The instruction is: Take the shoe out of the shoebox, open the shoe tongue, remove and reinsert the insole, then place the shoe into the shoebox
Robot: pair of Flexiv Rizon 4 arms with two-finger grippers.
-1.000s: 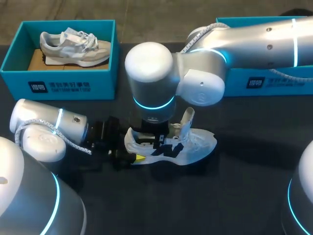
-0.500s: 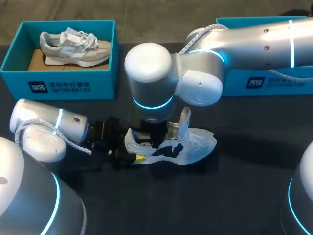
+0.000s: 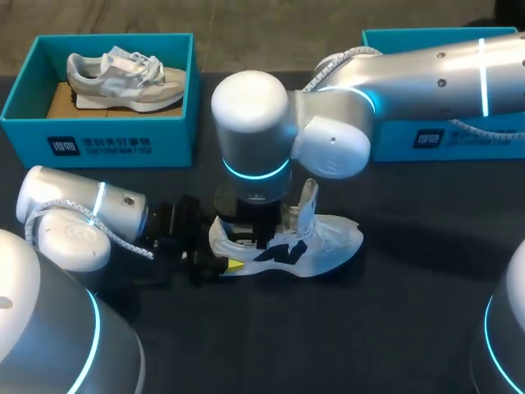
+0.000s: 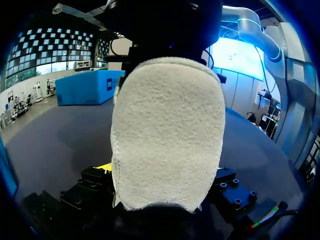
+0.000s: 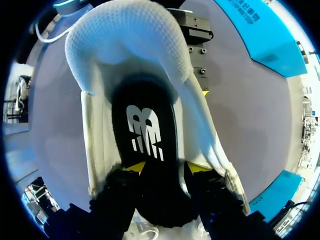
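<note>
The right tool (image 5: 165, 167) is sunk into the mouth of the white sneaker (image 3: 328, 242), low over the black insole (image 5: 145, 130). It is not clamped on that insole but partly open above it. In the head view the right arm (image 3: 410, 74) comes in from the far right, and its thick wrist covers the tool and the sneaker's opening.

The left tool (image 3: 223, 256) is clamped on the sneaker's heel, reaching in from the left on the left arm (image 3: 82, 209).

The sneaker stands on its sole in the middle of the dark bench (image 3: 394, 328). Its long axis runs left to right, heel to the left and toe to the right. It is white knit with black patches along the near side. The tongue (image 3: 308, 197) stands lifted, just right of the right arm's wrist.

Only the right wrist view looks down inside the sneaker. There the insole lies along the shoe with a white logo near its heel end. The left wrist view shows none of this, since the rough white heel fills it, seated between the tool's black blocks.

At the far left a teal shoebox (image 3: 123, 144) holds a grey sneaker (image 3: 127, 78), toe to the right. A second teal shoebox (image 3: 459, 138) sits at the far right, mostly hidden behind the right arm.
</note>
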